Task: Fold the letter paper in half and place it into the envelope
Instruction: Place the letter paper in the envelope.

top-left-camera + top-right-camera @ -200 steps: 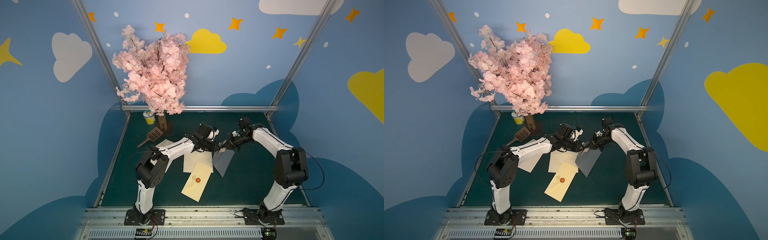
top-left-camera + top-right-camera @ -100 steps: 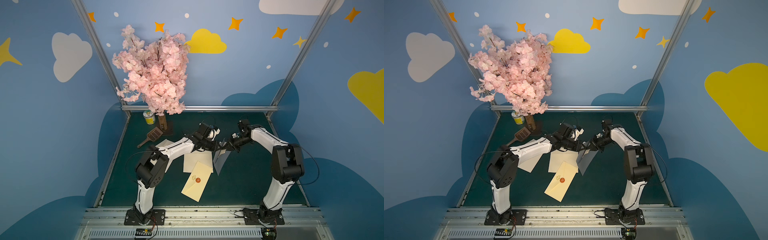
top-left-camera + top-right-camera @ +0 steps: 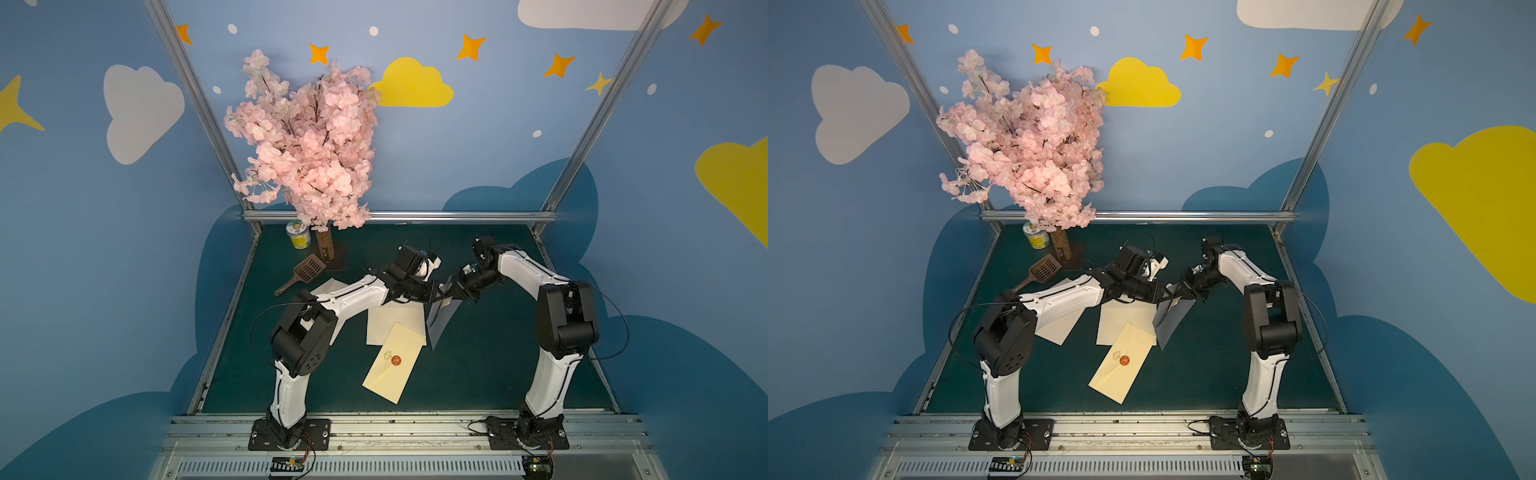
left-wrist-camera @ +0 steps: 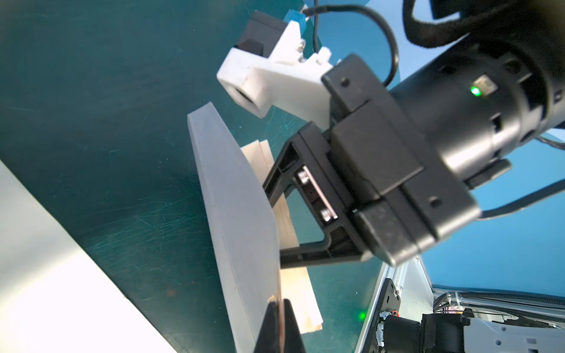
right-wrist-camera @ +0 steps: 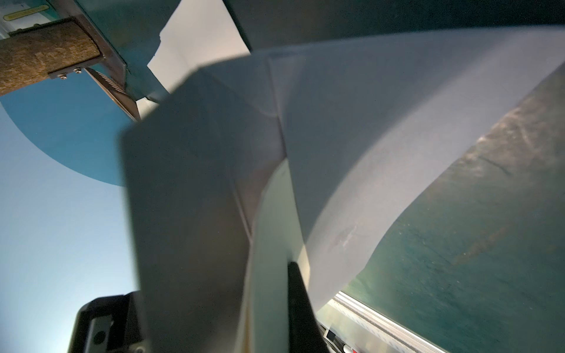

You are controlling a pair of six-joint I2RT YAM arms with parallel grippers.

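Hanging clear of the table (image 3: 498, 365), the letter paper (image 3: 441, 322) is being held in the air between the two arms. In both top views I am seeing it as a small folded cream piece at the mouth of a greyish open envelope with its lower corner pointing down at the green mat. The left gripper (image 3: 435, 294) is pinching one upper edge of the greyish envelope with its jaws closed tight. In the left wrist view its dark fingertips (image 4: 267, 330) are pressing together with the envelope's edge between them. The right gripper (image 3: 456, 289) is clamping the folded letter paper at the envelope's mouth, jaws likewise closed on it, just beside the left one. In the right wrist view the greyish envelope (image 5: 351, 146) is curving across most of the picture with the pale letter paper going into it, and I am making out little of the fingers there.

Nearer the arm bases, another envelope (image 3: 384, 376) is lying flat and slanted on the table, with a red wax seal (image 3: 396, 360) on its face. Its upper end is overlapping a cream sheet (image 3: 390, 321) that is lying beneath the grippers. Another pale sheet (image 3: 1059, 328) is lying partly under the left arm. Farther back on the robot's left, a brown slotted scoop (image 3: 308, 269) and a small can (image 3: 298, 237) are sitting near the trunk of a pink blossom tree (image 3: 307, 141).
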